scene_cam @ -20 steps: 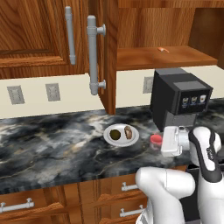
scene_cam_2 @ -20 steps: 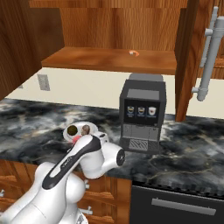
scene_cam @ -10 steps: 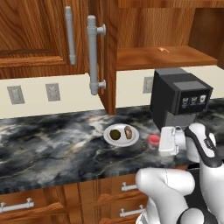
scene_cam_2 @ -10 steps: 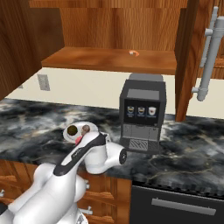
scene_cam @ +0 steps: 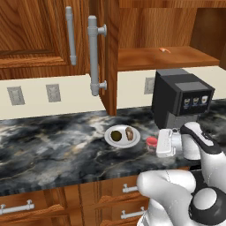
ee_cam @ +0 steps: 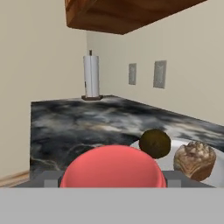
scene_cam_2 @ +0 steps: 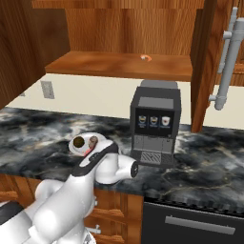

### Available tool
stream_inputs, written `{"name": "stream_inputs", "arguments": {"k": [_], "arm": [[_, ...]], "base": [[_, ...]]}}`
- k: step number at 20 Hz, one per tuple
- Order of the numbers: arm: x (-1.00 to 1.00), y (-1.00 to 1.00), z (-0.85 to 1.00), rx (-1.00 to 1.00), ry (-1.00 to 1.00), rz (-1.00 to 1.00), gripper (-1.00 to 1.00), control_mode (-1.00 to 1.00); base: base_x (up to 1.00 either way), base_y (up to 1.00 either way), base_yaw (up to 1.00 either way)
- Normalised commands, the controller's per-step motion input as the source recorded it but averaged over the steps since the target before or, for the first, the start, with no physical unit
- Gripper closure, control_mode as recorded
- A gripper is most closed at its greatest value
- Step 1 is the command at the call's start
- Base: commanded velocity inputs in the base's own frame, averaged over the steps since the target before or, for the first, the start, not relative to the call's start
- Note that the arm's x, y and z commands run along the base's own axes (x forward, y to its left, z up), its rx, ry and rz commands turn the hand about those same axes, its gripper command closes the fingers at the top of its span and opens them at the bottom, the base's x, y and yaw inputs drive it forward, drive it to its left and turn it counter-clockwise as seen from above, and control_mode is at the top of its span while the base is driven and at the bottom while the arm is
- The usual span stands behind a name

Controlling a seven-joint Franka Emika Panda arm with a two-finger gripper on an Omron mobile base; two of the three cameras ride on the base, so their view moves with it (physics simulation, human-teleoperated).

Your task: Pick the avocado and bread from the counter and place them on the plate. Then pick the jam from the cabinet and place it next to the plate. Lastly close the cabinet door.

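A: Our gripper (scene_cam: 155,144) is clamped on the jam (scene_cam: 151,142), at three o'clock of the plate (scene_cam: 111,141).

B: We lower straight, then release, keeping off its rim.

jam (ee_cam: 113,167) red lid, close at bottom ctr | plate (ee_cam: 175,146) behind w/ avocado (ee_cam: 155,143) + bread (ee_cam: 194,159) | paper roll (ee_cam: 91,77) upright far on counter (ee_cam: 70,122) | 2 outlets (ee_cam: 159,74) on wall

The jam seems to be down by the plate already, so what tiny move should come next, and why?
Probably open the tool and let go. The jam sits low at the counter right beside the plate, which already holds the avocado and bread. The cabinet door is open.
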Motion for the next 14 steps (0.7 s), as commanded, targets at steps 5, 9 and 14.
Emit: {"name": "stream_inputs", "arguments": {"k": [5,9,14], "arm": [[0.23,0.00,-0.24,0.00,0.00,0.03,1.00,-1.00],[0.22,0.00,-0.25,0.00,0.00,0.03,1.00,-1.00],[0.17,0.00,-0.15,0.00,-0.01,0.02,1.00,-1.00]], "base": [[0.00,0.00,0.00],[0.00,0.00,0.00],[0.00,0.00,0.00]]}}
